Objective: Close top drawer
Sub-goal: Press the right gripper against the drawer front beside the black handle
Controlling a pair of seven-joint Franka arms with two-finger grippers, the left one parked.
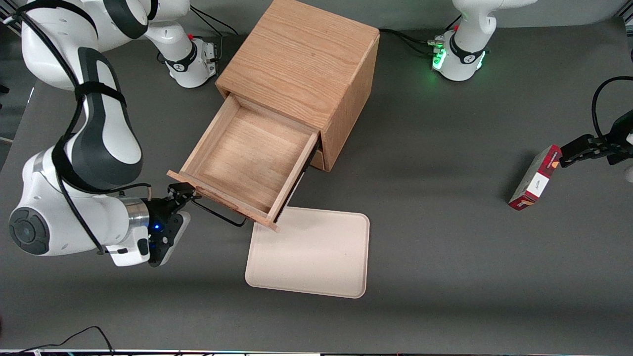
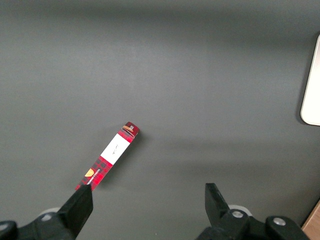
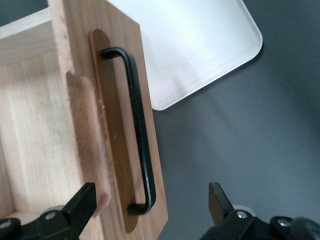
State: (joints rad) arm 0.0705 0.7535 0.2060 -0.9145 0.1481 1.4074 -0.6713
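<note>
Top drawer [image 1: 249, 160]: light oak, pulled well out of the wooden cabinet [image 1: 301, 64], its tray bare inside, its front panel hanging over a corner of the cream tray [image 1: 311, 257].

Black wire handle [image 3: 137, 130]: fixed along the drawer front, free of any grasp.

Gripper [image 1: 184, 194]: right arm's, just at the end of the drawer front nearest the working arm's end of the table; fingers spread wide, one finger [image 3: 82, 202] over the drawer's top edge, the other clear of the panel, holding nothing.

Red plaid box [image 1: 535, 178]: lying toward the parked arm's end of the grey table [image 1: 445, 222].
</note>
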